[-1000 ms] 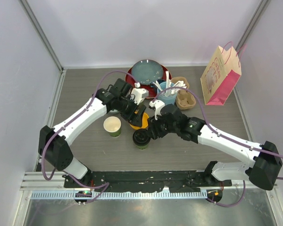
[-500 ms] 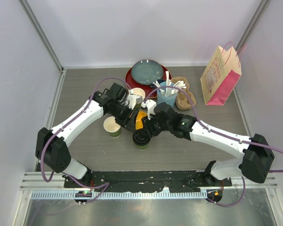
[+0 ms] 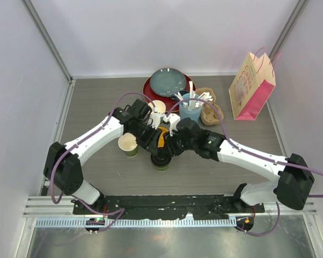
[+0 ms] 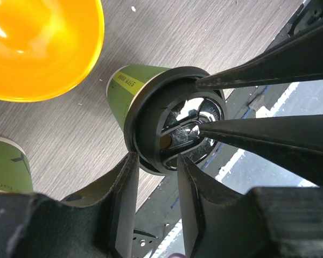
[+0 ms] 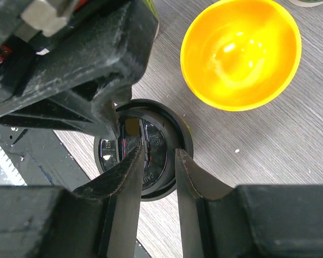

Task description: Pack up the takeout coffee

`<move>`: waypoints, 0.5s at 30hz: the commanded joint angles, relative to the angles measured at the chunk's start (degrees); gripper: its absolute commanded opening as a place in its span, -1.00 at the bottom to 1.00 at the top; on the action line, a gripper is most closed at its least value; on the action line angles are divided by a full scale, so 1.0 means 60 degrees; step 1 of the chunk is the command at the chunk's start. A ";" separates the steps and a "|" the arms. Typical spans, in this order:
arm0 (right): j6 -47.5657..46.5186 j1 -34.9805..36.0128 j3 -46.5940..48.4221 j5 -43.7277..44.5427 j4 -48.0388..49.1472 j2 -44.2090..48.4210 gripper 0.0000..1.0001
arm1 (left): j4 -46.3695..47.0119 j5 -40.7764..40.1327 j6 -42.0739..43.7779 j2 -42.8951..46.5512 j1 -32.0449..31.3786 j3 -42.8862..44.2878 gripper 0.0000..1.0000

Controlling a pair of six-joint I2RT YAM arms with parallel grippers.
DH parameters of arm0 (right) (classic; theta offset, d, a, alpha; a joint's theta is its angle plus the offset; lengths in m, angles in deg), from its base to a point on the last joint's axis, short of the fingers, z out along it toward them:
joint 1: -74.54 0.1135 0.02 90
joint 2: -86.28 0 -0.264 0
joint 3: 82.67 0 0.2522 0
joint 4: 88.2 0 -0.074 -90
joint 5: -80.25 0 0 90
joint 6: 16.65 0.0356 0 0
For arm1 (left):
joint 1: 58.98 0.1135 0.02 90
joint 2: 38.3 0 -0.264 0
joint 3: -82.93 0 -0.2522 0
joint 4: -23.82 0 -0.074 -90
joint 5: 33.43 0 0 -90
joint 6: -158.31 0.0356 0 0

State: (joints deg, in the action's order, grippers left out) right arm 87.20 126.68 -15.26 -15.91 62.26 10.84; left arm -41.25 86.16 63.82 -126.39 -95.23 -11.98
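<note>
One dark green paper cup with a black lid (image 3: pixel 161 159) stands at the table's near middle. It stands in the middle of the left wrist view (image 4: pixel 175 126) and shows in the right wrist view (image 5: pixel 167 145). My left gripper (image 3: pixel 152 146) (image 4: pixel 157 158) is narrowly open, its fingertips straddling the lid's rim. My right gripper (image 3: pixel 169 148) (image 5: pixel 156 153) is narrowly open, its fingertips over the lid's top, opposite the left one. The second green cup (image 3: pixel 128 144) (image 4: pixel 5 164) stands open with no lid, left of the first.
An orange bowl (image 3: pixel 162 133) (image 4: pixel 37 43) (image 5: pixel 241 54) sits just behind the lidded cup. Further back are stacked plates (image 3: pixel 167 83), a light-blue cup of white utensils (image 3: pixel 190 107), a cardboard cup carrier (image 3: pixel 210 113) and a pink paper bag (image 3: pixel 251 86).
My left gripper has moved from over the orange bowl down and toward the near edge, onto the lidded cup. My right gripper has shifted slightly left over the lid.
</note>
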 commanded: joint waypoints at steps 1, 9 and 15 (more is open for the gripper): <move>0.0343 0.0070 0.0097 0.0395 -0.0198 0.0765 -0.28 | 0.0436 -0.0344 0.0147 -0.0127 -0.0198 0.0108 -0.28; 0.0344 0.0041 0.0038 0.0981 -0.0755 0.1484 -0.23 | 0.0436 -0.1619 0.0528 -0.0391 -0.0550 0.0504 -0.56; 0.0519 -0.0077 -0.0210 0.1392 -0.1063 0.1865 -0.25 | 0.0714 -0.2028 0.1318 -0.0245 -0.1238 0.0680 -0.95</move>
State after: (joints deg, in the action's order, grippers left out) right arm 88.80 126.53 -15.45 -10.18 56.91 19.59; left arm -39.43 78.42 66.90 -127.92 -100.15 -9.31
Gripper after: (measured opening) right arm 0.377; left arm 0.087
